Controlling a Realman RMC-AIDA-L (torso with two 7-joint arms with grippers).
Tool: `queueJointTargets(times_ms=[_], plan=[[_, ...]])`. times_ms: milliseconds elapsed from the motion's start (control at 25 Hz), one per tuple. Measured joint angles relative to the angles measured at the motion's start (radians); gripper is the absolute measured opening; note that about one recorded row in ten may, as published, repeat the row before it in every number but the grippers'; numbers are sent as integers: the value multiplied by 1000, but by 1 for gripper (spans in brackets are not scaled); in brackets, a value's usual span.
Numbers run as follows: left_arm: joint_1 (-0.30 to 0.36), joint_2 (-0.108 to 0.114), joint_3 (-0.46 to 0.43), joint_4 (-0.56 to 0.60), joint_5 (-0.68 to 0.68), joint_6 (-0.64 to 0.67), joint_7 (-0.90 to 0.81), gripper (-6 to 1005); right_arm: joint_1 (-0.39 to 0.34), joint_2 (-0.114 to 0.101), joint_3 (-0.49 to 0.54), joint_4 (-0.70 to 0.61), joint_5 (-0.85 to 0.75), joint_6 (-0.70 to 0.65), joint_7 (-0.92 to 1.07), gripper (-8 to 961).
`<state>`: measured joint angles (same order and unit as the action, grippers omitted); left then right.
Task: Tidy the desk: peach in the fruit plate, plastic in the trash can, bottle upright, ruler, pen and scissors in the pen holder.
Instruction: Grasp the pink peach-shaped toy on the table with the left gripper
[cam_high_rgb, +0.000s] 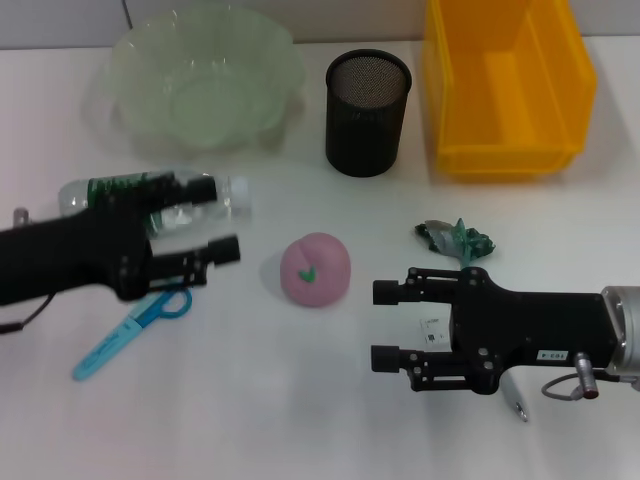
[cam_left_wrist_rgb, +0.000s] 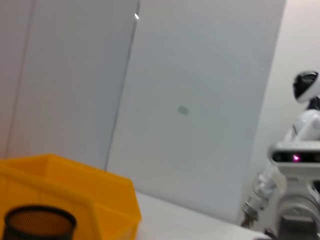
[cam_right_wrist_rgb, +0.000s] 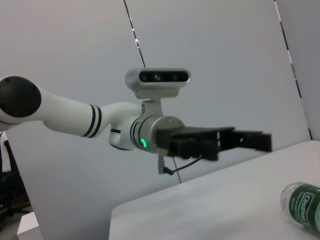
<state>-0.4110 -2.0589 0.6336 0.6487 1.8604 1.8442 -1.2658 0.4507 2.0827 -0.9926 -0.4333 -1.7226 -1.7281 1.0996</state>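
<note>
White worktop (cam_high_rgb: 300, 400) under everything, grey wall panels behind in the wrist views. Far left, left tool (cam_high_rgb: 222, 220) reaches in from the left edge, fingers spread wide, upper finger over the bottle (cam_high_rgb: 150, 195), lower one just above the scissors; holding nothing. Bottle lies on its side, clear with green label, cap end toward the middle, partly hidden under the left arm; its end also shows in the right wrist view (cam_right_wrist_rgb: 302, 205). Blue scissors (cam_high_rgb: 130, 330) lie flat just below the left tool, tips pointing to the lower left. Back left, pale green fruit plate (cam_high_rgb: 205, 75) sits with nothing in it. Centre, pink peach (cam_high_rgb: 316, 268) with a green leaf mark rests on the worktop, between the two tools, touching neither. Behind it the black mesh pen holder (cam_high_rgb: 367, 100) stands upright, also seen at the edge of the left wrist view (cam_left_wrist_rgb: 37, 222). Right of that, yellow bin (cam_high_rgb: 505, 85) at the back, shows nothing inside. Crumpled green plastic (cam_high_rgb: 455, 240) lies just above the right tool. Right tool (cam_high_rgb: 388, 325) comes in from the right edge, fingers wide apart, pointing toward the peach, gripping nothing. Thin light object (cam_high_rgb: 513, 398) pokes out under the right arm, can't tell what it is. Another white robot (cam_left_wrist_rgb: 295, 175) stands off the worktop in the left wrist view.
</note>
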Motion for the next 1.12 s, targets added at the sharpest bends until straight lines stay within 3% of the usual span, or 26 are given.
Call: queueJointTargets(times_ms=[280,560,840,1120], plan=[[-53,-5,-17,11,2,-53,-41,764,-14,-3,2,5,0,-43,-71,710],[-68,-2,8,124,91,-74,-182,761,-68,-1,29,13,11,-47,-75,710],[-135,-7,137,321,249,-96,-438,757,-68,0,31,40,12,-39,-59,710],[-218,-9,295,390,339,-203,-631,754,-90,-1,31,53,6,-38,-63,711]])
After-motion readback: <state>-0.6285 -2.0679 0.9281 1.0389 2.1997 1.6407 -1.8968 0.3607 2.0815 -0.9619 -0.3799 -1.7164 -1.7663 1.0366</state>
